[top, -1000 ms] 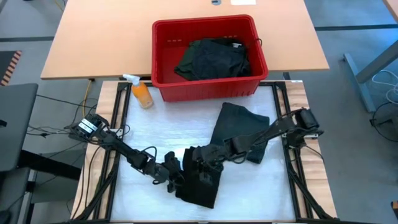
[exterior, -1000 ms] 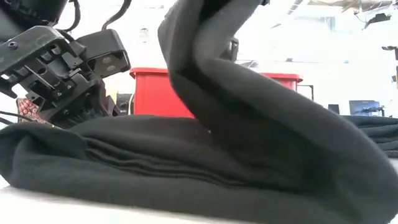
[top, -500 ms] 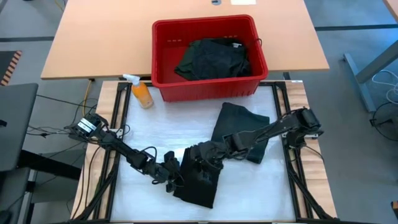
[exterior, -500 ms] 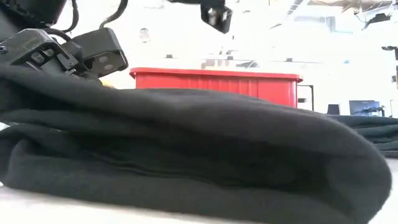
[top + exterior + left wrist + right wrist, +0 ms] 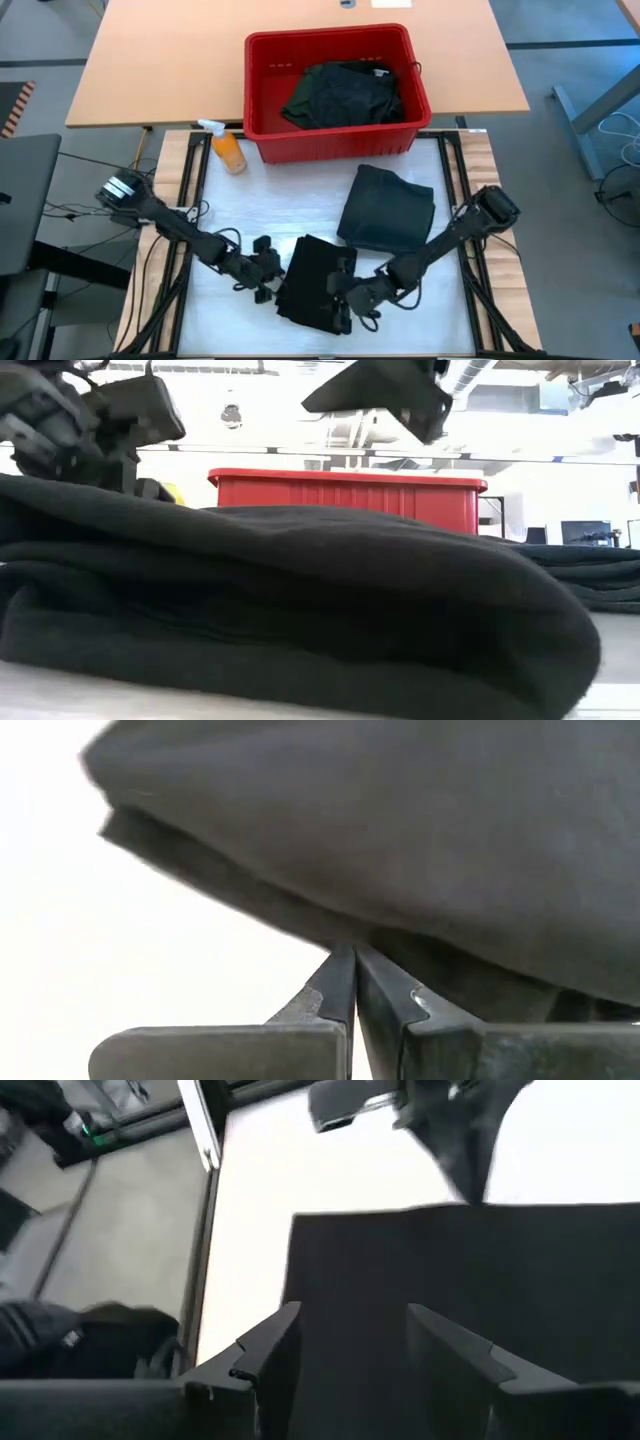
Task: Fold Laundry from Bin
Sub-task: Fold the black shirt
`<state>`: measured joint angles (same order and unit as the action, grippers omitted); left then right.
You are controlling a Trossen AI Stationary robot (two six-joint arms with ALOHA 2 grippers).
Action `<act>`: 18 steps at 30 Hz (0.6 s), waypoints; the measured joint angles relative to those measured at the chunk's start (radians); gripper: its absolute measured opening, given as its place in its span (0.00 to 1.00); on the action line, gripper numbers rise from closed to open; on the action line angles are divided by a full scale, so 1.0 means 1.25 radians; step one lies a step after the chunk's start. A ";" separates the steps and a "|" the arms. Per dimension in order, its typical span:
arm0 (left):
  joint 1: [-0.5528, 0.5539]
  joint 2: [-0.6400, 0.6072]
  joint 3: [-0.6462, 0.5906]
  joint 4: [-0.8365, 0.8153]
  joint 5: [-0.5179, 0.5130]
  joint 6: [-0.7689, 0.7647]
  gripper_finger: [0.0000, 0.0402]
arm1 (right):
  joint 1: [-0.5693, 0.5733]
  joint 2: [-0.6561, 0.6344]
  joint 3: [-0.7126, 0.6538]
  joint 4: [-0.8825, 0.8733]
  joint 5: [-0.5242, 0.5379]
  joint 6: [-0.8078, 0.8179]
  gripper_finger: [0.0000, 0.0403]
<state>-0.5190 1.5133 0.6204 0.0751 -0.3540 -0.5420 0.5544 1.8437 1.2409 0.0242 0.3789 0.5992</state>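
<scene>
Right end effector has released the folded garment, fingers apart

An orange spray bottle with a white trigger head is standing near the back left corner of the white worktop. A tan wooden table is standing beyond the worktop's back edge. Loose cables are trailing off the worktop's left edge.
</scene>
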 joint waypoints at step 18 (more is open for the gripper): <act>-0.120 0.132 0.009 0.434 -0.036 0.018 0.00 | 0.005 0.008 -0.217 0.239 0.363 -0.015 0.43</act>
<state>-0.6695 1.6778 0.6313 0.6182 -0.3986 -0.5196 0.5609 1.8534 0.9698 0.3225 0.8324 0.5809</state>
